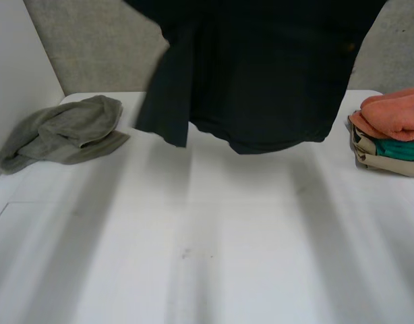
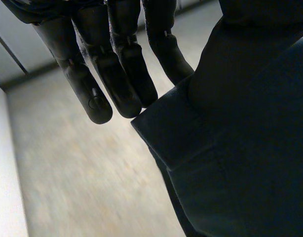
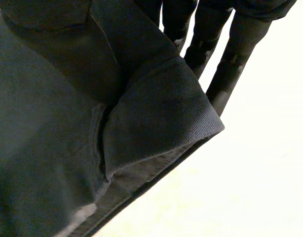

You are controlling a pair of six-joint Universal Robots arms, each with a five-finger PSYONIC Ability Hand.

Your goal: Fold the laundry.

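Note:
A dark navy garment (image 1: 261, 81) hangs in the air over the far part of the white table (image 1: 207, 256), held from above. One sleeve dangles at its left side and its lower hem floats just above the tabletop. In the left wrist view my left hand (image 2: 102, 74) has its fingers stretched down beside a cuffed edge of the garment (image 2: 240, 148), with the cloth pinched at the thumb side. In the right wrist view my right hand (image 3: 235, 54) sits behind a folded hem of the garment (image 3: 67, 123), its fingers pressed against the cloth.
A crumpled grey-green garment (image 1: 65, 131) lies at the table's far left, near the side wall (image 1: 18, 67). At the far right stands a stack of folded clothes: orange (image 1: 396, 113) on top, teal (image 1: 402, 148) and beige (image 1: 382, 162) below.

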